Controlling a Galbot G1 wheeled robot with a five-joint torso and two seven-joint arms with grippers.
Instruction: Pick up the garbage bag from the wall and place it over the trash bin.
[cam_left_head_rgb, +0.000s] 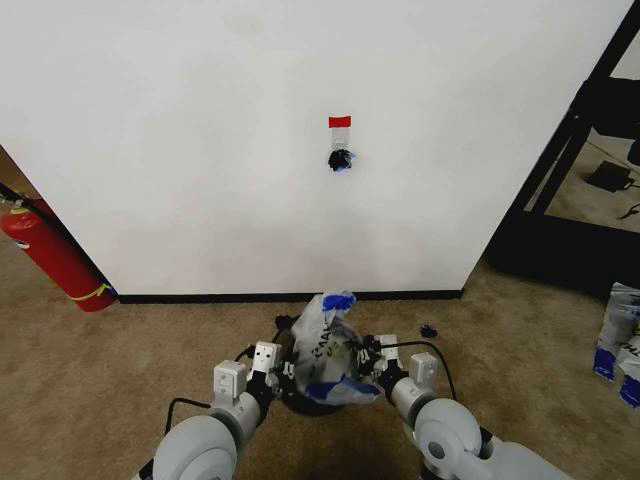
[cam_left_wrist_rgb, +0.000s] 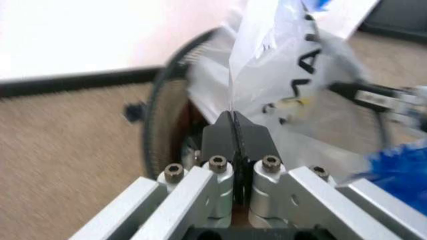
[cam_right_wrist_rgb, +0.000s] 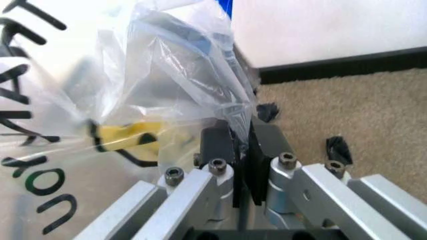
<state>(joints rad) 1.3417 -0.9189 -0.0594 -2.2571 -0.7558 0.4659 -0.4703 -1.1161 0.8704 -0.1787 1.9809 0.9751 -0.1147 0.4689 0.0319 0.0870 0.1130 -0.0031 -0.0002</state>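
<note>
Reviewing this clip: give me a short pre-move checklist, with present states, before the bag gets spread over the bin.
1. Left hand shut on the garbage bag: ok.
2. Right hand shut on the bag's plastic: ok.
3. Bag off the hook on the wall: ok.
4. Bag above the trash bin: ok.
5. Bag mouth opened around the bin's rim: not yet.
</note>
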